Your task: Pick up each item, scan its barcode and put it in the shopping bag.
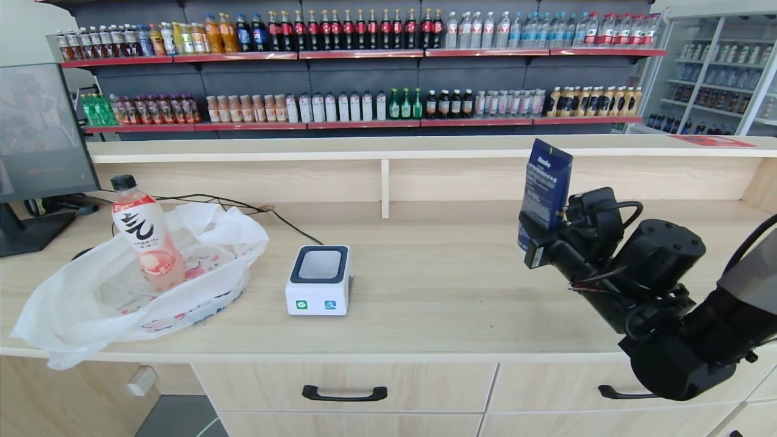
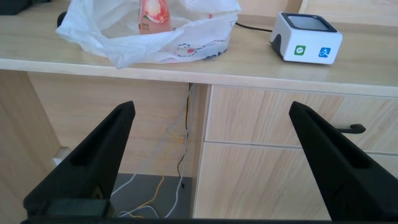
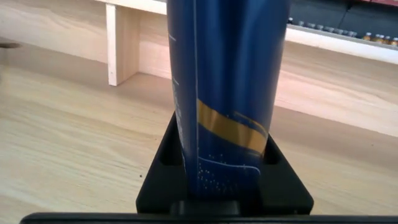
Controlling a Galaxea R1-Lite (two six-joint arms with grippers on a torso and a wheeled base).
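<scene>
**Counter** [image 1: 437, 285]: pale wood top with a raised back ledge. Drawers [image 1: 346, 382] with black handles sit under its front edge.

**Shopping bag** [image 1: 79, 303]: white plastic, lying open and crumpled at the left end of the counter. One fold hangs over the front edge.

**Bottle** [image 1: 145, 237]: pink drink with a black cap, standing inside the shopping bag and tilted slightly.

**Scanner** [image 1: 318, 279]: small white box with a dark-framed window on top. It sits near the front edge at about the middle of the counter, just beside the bag and not touching it.

**Blue packet** [image 1: 546, 185]: tall and narrow, held upright in the air above the right part of the counter, well apart from the scanner.

**Right hand** [image 1: 549, 233]: closed on the lower end of the blue packet, with a finger pressed to each side. The right wrist view shows the packet rising straight out of the grip.

**Left hand** [image 2: 211, 109]: fingers spread wide with nothing between them. It is at about counter height, in front of the drawers.

**Cable** [image 1: 291, 227]: black, running across the counter from behind the bag to the scanner.

**Monitor** [image 1: 36, 133]: dark screen on a stand at the far left corner.

**Shelves** [image 1: 364, 54]: red-edged rows of bottled drinks behind the counter.
</scene>
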